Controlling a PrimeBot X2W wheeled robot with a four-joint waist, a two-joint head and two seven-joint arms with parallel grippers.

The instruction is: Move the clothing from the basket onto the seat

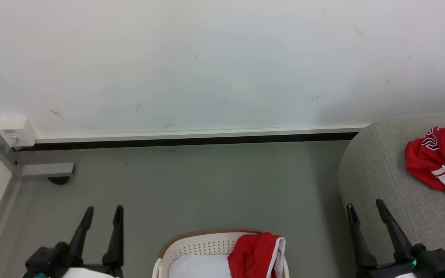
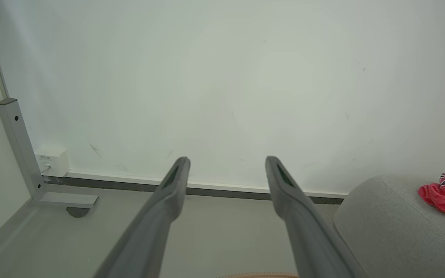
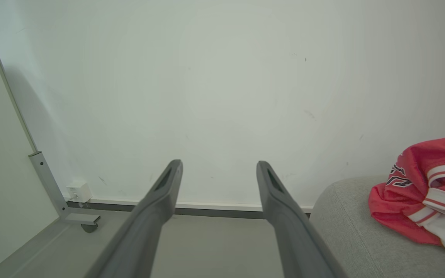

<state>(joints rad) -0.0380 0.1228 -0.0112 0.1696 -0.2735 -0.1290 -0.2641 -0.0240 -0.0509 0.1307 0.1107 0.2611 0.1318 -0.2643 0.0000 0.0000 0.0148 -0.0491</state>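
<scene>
Going wrong: the red garment (image 1: 255, 255) hangs half over the rim of the basket (image 1: 201, 247) at 6 o'clock. If a gripper pinches only a thin edge, I think the cloth could slip out and drop on the floor (image 1: 214, 185) on the way to the seat.
Wrong pick: a gripper could also grab the white pad (image 1: 199, 268) that lies right beside the red cloth. That pad is meant to stay put.
Tipping: if the cloth catches on the rim, a hard pull could tip the light basket over.
Left gripper (image 1: 104, 208): at 7 o'clock, spread wide apart, holding nothing.
Right gripper (image 1: 364, 204): at 5 o'clock, spread apart, holding nothing, just beside the round edge of the seat.
Clothing: the jersey (image 1: 435, 158) lies in a bunch on the seat at 3 o'clock. The red garment is in the basket.
Seat (image 1: 384, 185): big and light grey, covered in rough cloth, with round soft corners and a sewn seam.
Basket look: oval white plastic with lots of tiny holes and a brown rim that looks woven.
Red cloth: soft and floppy with white bands and stripes. The jersey has black marks with white outlines.
Pad look: plain, white and smooth.
Fingers (image 2: 164, 208): long, dark and hard, thinner at the tips.
Floor look: grey, flat and smooth.
Job so far: about half done, I guess, with one piece left to carry.
</scene>
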